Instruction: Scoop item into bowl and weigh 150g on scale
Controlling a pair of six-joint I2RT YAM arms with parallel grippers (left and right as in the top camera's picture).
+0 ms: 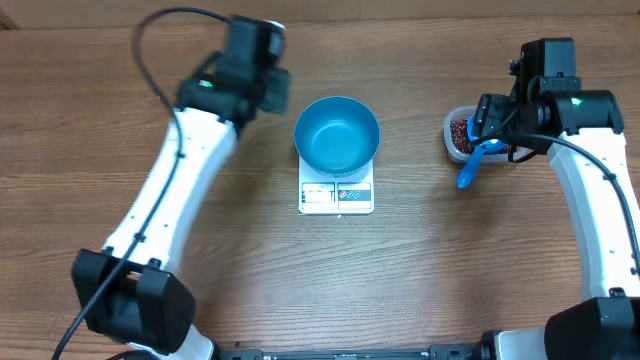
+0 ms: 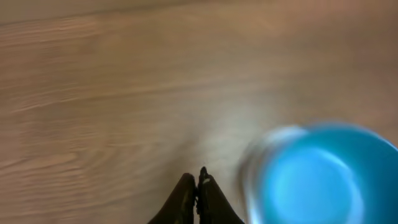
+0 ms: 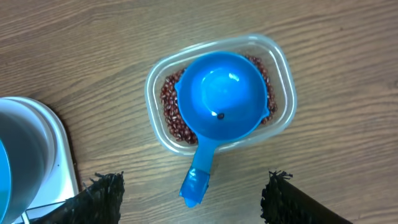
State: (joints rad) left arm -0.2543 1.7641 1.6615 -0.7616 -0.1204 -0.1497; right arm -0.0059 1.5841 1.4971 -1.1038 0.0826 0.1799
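Note:
The blue bowl [image 1: 337, 135] stands empty on the white scale [image 1: 336, 196] at the table's middle. Dark red-brown beans [image 3: 171, 115] fill a clear plastic tub [image 3: 283, 74] on the right, and a small blue scoop [image 3: 221, 102] rests on top of them, its handle [image 3: 199, 177] pointing out over the rim. My right gripper [image 3: 193, 180] is open, its fingers wide on either side of the handle and not touching it. My left gripper [image 2: 199, 186] is shut and empty, just left of the blurred bowl [image 2: 317, 177]. In the overhead view the left gripper [image 1: 272, 92] sits beside the bowl.
The bare wooden table extends all around. The scale's edge [image 3: 62, 155] and the bowl's side [image 3: 4, 180] show at the left of the right wrist view. The tub [image 1: 458, 135] lies about a hand's width right of the scale.

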